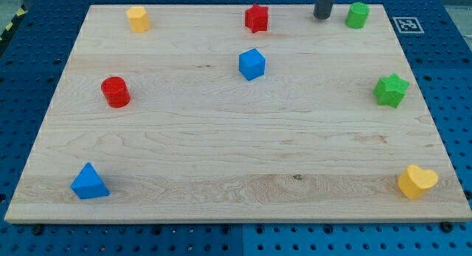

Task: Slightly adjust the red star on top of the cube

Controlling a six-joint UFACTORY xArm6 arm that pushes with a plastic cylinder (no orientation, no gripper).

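Wooden board on blue pegboard, 8 blocks. Red star: top centre of frame, directly above the blue cube, apart from it. My tip: top edge, right of the star, just left of the green cylinder, touching neither; a bare rod, nothing held. Others: yellow block upper left, red cylinder left, blue pyramid lower left, green star right, yellow heart lower right.
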